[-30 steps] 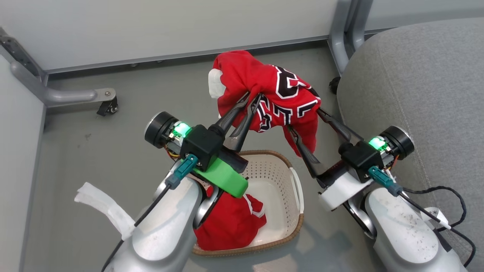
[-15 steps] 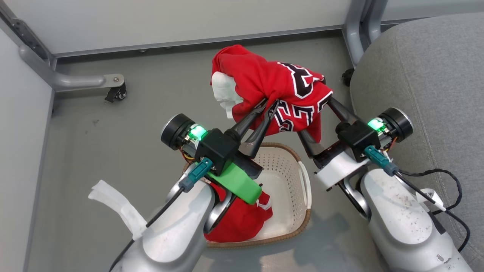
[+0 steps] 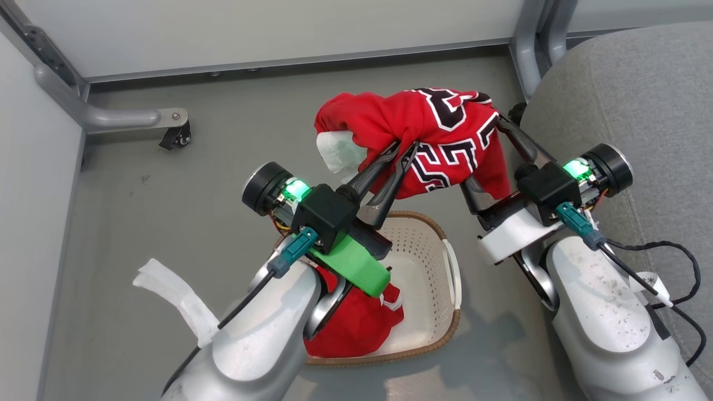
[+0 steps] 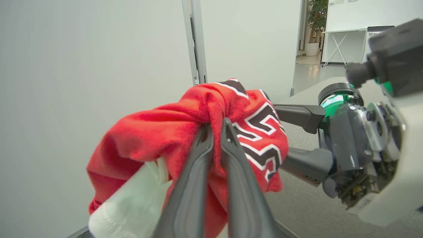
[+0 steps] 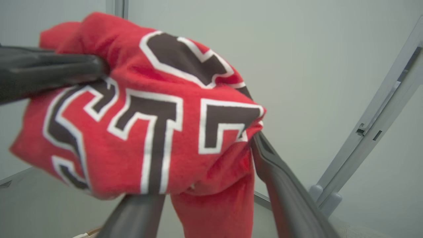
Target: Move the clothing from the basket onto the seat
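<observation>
Main risk: I hold the jersey (image 3: 445, 133) by one small fold only. If that fold slides out on the swing to the seat (image 3: 640, 100), I judge it drops to the floor (image 3: 167, 184) or back into the basket (image 3: 452, 278).
Second risk: a loose hem hangs low between my hands and could catch on the right fingers, dragging the cloth when I let go.
Left hand (image 3: 405, 148): fingers pressed together, pinching a bunched fold of the jersey; the arm reaches up and forward above the basket.
Right hand (image 3: 486, 159): fingers spread wide, cloth bulging between them, touching but not clamped. The wrist sits beside the seat's edge, fingers aimed inward toward the left hand.
Jersey: aloft, clear of the basket, just beside the seat's edge, not over it.
Shorts (image 3: 356, 328): lying in the basket, partly hidden under my left forearm.
</observation>
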Robot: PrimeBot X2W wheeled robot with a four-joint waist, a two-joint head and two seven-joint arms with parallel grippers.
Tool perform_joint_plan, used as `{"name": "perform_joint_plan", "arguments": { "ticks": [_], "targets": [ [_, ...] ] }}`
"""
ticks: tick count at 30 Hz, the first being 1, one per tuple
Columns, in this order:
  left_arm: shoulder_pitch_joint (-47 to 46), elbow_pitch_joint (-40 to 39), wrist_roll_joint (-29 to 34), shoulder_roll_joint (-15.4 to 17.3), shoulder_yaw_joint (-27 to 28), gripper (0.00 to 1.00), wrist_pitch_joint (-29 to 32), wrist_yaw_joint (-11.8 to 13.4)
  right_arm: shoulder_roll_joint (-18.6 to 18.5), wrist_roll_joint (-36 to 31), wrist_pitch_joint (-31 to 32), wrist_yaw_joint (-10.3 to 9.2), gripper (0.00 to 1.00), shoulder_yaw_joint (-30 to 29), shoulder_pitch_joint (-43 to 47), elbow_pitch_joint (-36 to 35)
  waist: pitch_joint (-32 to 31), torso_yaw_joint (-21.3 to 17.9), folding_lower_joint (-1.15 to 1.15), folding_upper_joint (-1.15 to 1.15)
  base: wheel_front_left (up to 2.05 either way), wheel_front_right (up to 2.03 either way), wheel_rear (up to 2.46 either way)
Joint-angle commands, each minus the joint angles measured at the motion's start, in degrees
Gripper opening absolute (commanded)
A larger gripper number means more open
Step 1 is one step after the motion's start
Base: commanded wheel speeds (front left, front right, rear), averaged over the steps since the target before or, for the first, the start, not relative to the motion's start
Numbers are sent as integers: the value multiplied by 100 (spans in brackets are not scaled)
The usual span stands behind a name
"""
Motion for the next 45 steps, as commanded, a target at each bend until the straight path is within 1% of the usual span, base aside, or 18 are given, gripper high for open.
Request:
{"name": "perform_joint_plan", "arguments": {
  "ticks": [1, 8, 13, 14, 15, 20, 28, 29, 30, 31, 32, 33, 45],
  "targets": [
    [-71, 14, 36, -6, 27, 0, -21, 18, -32, -3, -2, -4, 100, -34, 95, -17, -22, -24, 0, 0, 0, 0, 0],
    [-86, -16, 83, -6, -22, 0, -21, 0, -24, 13, -2, -4, 100, -19, 78, -5, -48, -49, 0, 0, 0, 0, 0],
    [-87, -78, 61, -5, -102, 0, -21, -18, -35, 51, -1, -4, 100, 26, 13, 153, -52, -28, 0, 0, 0, 0, 0],
    [-86, -81, 56, -5, -118, 0, -21, -22, -33, 58, -1, -4, 38, 22, -20, 183, -53, -23, 0, 0, 0, 0, 0],
    [-86, -81, 49, -5, -129, 0, -21, -26, -37, 64, -1, -4, 0, 27, -33, 225, -55, -18, 0, 0, 0, 0, 0],
    [-46, -22, 17, -5, -152, 0, -21, -36, -21, 115, -1, -4, 0, 8, -52, 364, -93, -11, 0, 0, 0, 0, 0],
    [40, 67, 22, -6, -92, 0, -21, -40, 10, 220, -1, -4, 0, 37, 102, 337, -154, -66, 0, 0, 0, 0, 0],
    [42, 71, 29, -6, -89, 13, -21, -40, 9, 234, -1, -4, 0, 34, 106, 331, -155, -70, 0, 0, 0, 0, 0],
    [43, 74, 39, -6, -87, 42, -21, -35, 9, 249, -1, -4, 0, 25, 113, 330, -153, -72, 0, 0, 0, 0, 0],
    [45, 75, 48, -6, -84, 53, -21, -27, 13, 263, -1, -4, 0, 18, 128, 334, -150, -73, 0, 0, 0, 0, 0],
    [46, 73, 58, -6, -78, 75, -21, -15, 15, 266, -2, -4, 0, 15, 136, 328, -145, -74, 0, 0, 0, 0, 0],
    [41, 62, 80, -6, -72, 100, -21, 8, 14, 274, -1, -4, 0, 11, 148, 317, -138, -73, 0, 0, 0, 0, 0],
    [80, 49, 153, -5, -1, 100, -14, 36, 38, 348, -2, -4, 0, -45, 309, 307, -113, -108, 0, 0, 0, 0, 0]
  ]
}}
